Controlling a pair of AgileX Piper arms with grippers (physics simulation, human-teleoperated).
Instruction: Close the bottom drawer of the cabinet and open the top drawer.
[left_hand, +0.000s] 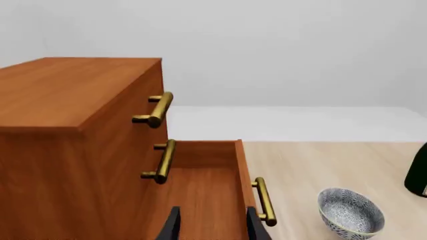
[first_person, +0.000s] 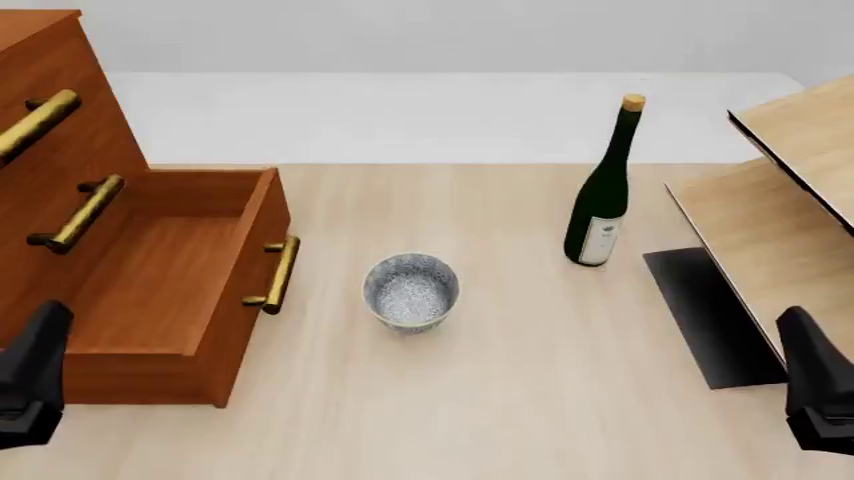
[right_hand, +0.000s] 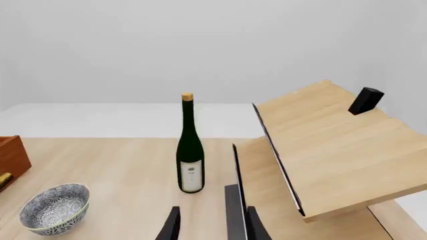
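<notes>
Front view gives me the desk (first_person: 534, 400) with the cabinet (first_person: 54, 130) filling the upper left of the frame, its bottom drawer (first_person: 160, 290) pulled far out at left centre and its top drawer (first_person: 34, 125) shut at the upper left edge. A pale shelf unit (first_person: 787, 190) sits at right, a green bottle (first_person: 601, 200) right of centre, a patterned bowl (first_person: 411, 290) at centre just beside the drawer's brass handle (first_person: 274, 275).

My left gripper (left_hand: 210, 225) hangs at lower left, on the near side of the open drawer, fingers parted, holding nothing. My right gripper (right_hand: 210, 225) waits at lower right, fingers likewise apart and empty.

I judge closing comes first: I should set the left fingers against the drawer front beside the handle and push squarely toward the cabinet, avoiding the bowl.
</notes>
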